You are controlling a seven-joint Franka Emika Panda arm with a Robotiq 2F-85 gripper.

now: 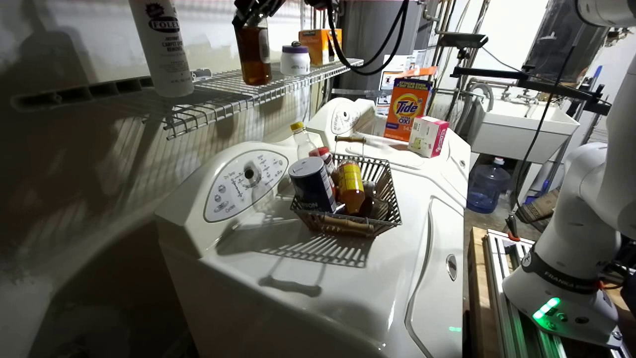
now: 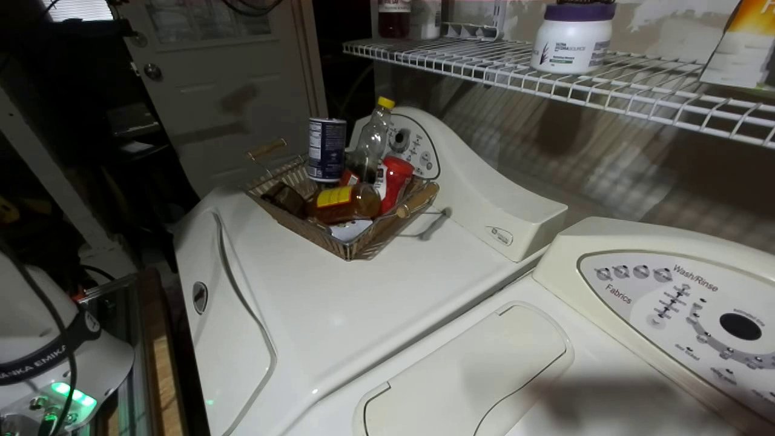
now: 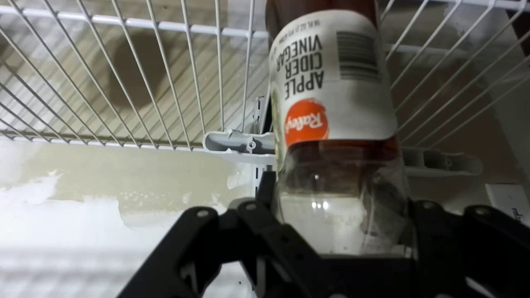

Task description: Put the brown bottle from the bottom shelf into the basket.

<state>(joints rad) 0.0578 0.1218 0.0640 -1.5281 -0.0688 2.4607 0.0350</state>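
The brown bottle (image 1: 256, 57) is upright over the bottom shelf (image 1: 218, 107), near its front edge; it also shows in an exterior view (image 2: 393, 21). In the wrist view its white label (image 3: 331, 78) reads upside down. My gripper (image 3: 339, 207) is around its clear upper part, a finger against each side. The bottle's cap is hidden by the gripper. I cannot tell whether the base touches the rods. The basket (image 1: 385, 179) stands on the white machine below the shelf, holding several containers; it shows in an exterior view (image 2: 303, 233) too.
A tall white bottle (image 1: 164, 49) stands on the near shelf end. A purple-lidded jar (image 1: 295, 60) and orange carton (image 1: 318, 47) stand farther along. A blue canister (image 1: 313, 184) and yellow-capped bottle (image 1: 301, 139) rise above the basket rim. A black cable (image 1: 372, 72) loops near the shelf.
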